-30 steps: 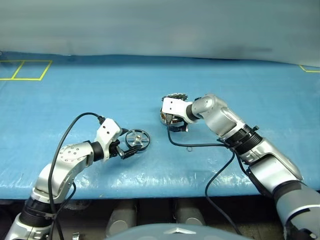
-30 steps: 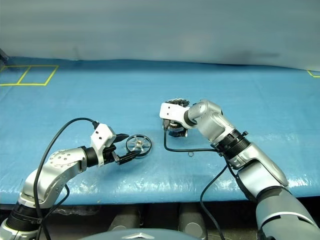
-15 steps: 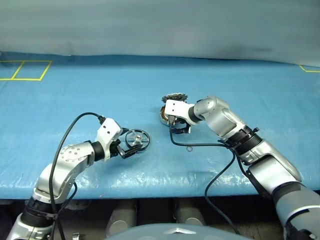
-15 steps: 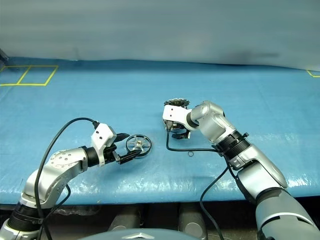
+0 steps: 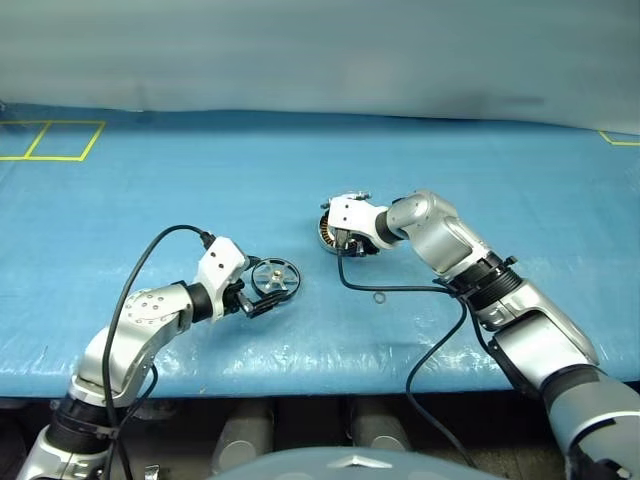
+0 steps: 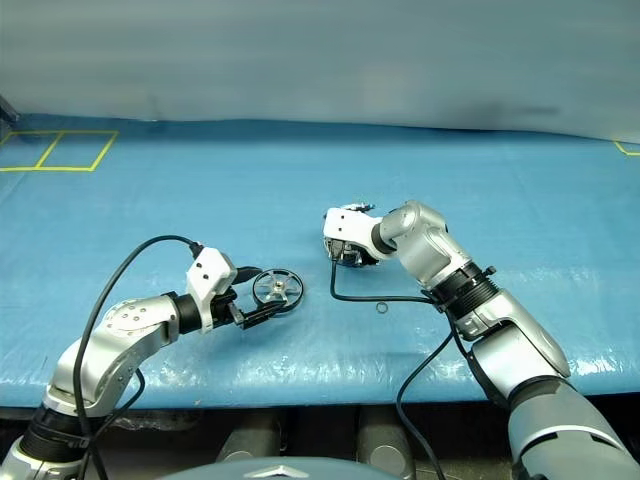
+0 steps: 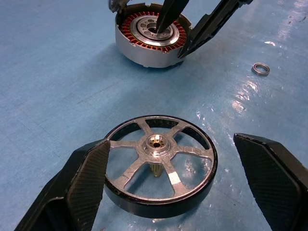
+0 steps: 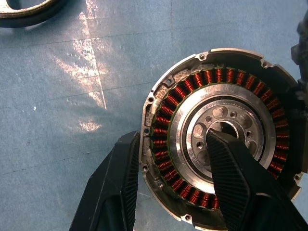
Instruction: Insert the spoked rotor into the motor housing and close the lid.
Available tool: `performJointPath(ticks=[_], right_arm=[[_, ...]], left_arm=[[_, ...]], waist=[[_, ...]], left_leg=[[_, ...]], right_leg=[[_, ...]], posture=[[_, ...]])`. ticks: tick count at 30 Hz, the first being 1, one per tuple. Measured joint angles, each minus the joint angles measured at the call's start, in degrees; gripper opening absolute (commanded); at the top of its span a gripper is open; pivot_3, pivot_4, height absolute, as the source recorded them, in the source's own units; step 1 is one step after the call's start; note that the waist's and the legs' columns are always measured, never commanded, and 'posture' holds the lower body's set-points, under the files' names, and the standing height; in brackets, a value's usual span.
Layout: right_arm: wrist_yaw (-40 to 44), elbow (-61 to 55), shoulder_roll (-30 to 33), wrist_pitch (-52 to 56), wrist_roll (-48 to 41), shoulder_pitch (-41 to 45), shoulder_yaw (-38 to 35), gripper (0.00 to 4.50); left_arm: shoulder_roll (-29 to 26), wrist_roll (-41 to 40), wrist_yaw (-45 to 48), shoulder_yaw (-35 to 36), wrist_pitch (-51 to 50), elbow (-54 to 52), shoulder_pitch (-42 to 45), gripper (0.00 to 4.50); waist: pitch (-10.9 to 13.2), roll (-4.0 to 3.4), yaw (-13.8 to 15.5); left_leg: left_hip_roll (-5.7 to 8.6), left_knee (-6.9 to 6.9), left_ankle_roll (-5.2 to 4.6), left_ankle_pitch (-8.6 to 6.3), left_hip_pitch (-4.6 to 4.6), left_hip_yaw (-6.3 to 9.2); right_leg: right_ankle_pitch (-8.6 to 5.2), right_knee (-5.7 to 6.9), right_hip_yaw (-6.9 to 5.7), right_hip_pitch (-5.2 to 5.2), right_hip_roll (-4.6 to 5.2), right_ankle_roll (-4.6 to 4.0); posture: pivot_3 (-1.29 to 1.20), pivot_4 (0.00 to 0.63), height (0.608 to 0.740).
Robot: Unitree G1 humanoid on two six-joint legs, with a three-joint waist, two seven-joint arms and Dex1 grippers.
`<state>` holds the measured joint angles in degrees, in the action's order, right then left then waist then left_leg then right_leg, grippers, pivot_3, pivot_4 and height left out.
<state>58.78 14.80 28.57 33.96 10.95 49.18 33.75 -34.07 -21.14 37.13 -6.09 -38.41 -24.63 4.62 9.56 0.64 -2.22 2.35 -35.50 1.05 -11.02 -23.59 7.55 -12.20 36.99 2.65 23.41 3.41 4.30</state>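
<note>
On the blue mat (image 5: 150, 190), the left gripper (image 7: 185, 185) stands released, its 2 fingers either side of the spoked rotor (image 7: 160, 162), not touching. To the right, the right gripper (image 8: 173, 185) grasps the motor housing (image 8: 219, 134): 1 finger outside the wall, 1 in the hub. A small ring (image 7: 261, 69) lies nearby.

The right pincer (image 8: 171, 187) has narrowed around the motor housing (image 8: 219, 137) wall.
</note>
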Motion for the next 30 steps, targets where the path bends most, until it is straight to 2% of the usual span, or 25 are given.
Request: performJointPath(ticks=[14,21,30], right_arm=[[0.1,-21.1,3.6,9.9,0.3,-10.9,-1.1,1.81],[-1.8,-30.9,3.5,15.4,0.1,-16.8,-1.7,1.81],[-4.1,-38.1,2.7,20.1,-0.9,-20.8,-1.1,1.81]], left_arm=[[0.1,0.2,0.2,0.0,-0.1,-0.1,-1.0,4.5],[0.0,0.0,0.5,0.1,-0.4,-0.2,-1.0,4.5],[-0.1,-0.1,0.5,0.1,-1.1,-0.2,-1.0,4.5]], waist=[[0.0,0.01,0.1],[0.0,0.03,0.1],[-0.1,0.05,0.1]], left_leg=[[-0.01,0.03,0.0,-0.01,0.01,0.02],[-0.03,0.03,0.0,-0.01,0.01,0.03],[-0.03,0.0,0.0,-0.01,0.02,0.03]], right_leg=[[-0.03,-0.02,-0.02,-0.02,0.01,-0.02],[-0.15,-0.01,-0.02,-0.01,0.0,0.17],[-0.2,-0.01,-0.03,-0.03,0.0,0.24]], posture=[[0.0,0.15,0.74],[0.0,0.15,0.74],[0.0,0.15,0.74]])
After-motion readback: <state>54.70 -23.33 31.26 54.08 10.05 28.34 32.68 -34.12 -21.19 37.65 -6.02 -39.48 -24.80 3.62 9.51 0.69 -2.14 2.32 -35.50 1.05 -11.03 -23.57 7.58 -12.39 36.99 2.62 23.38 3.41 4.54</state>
